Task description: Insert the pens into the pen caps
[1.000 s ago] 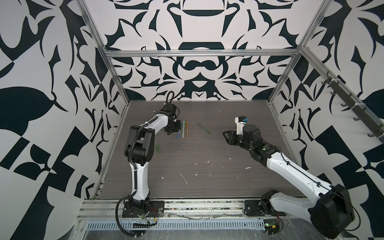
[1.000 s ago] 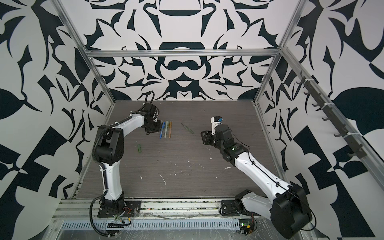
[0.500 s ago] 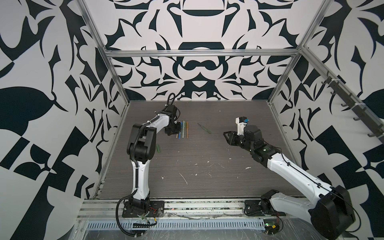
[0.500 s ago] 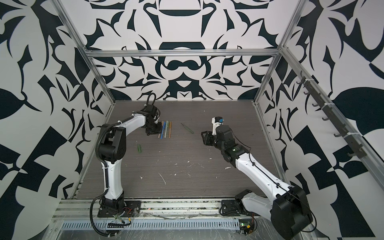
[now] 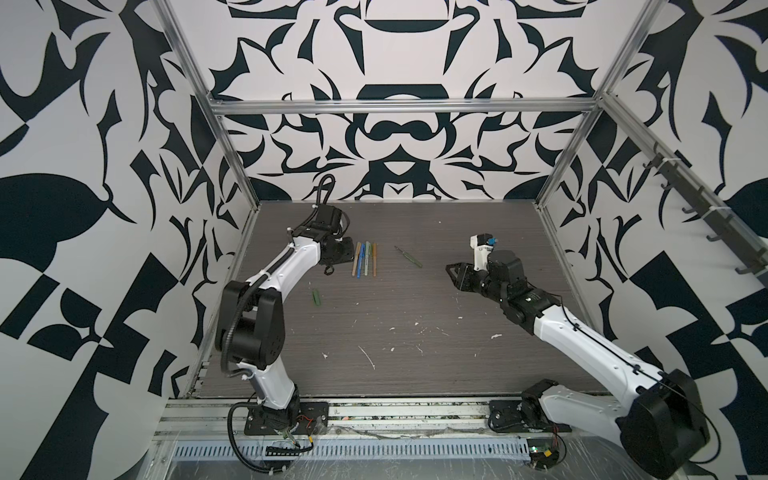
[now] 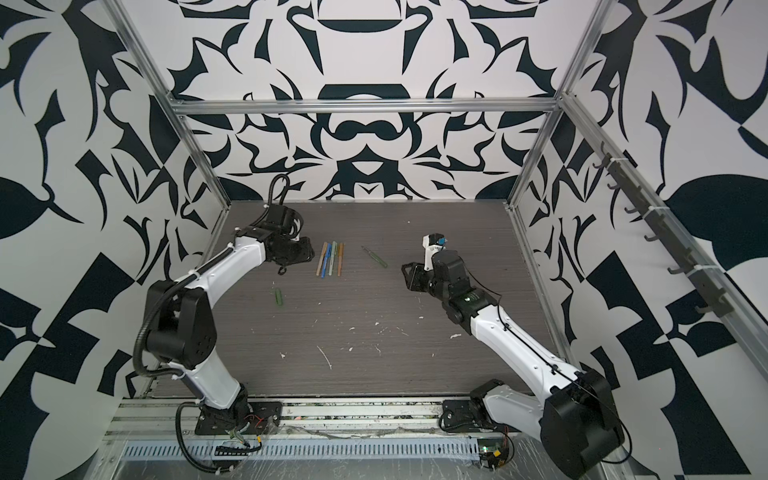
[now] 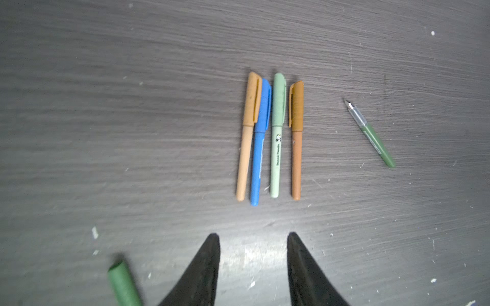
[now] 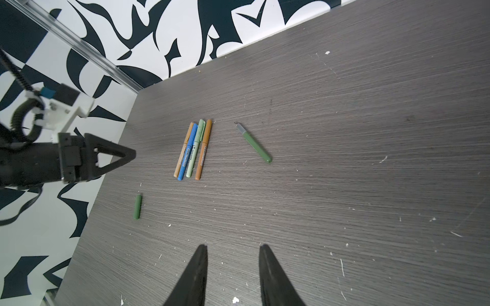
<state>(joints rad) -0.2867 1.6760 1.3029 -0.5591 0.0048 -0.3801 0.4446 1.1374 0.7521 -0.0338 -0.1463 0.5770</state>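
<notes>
Left wrist view: your left gripper [image 7: 253, 235] is spread, empty. Four capped pens [image 7: 276, 159] lie side by side; dark green pen [image 7: 376, 143] and dark green cap [image 7: 123, 284] lie well apart. Your right gripper [image 8: 233, 246] is spread too.

Two white-and-black arms reach from the near edge. The left arm [image 5: 291, 266] folds sharply at its elbow; the left gripper [image 7: 253, 235] is angled downward, jaws parted and empty. The right arm [image 5: 582, 340] stretches long and low, with the right gripper [image 8: 233, 246] likewise parted and holding nothing.
</notes>
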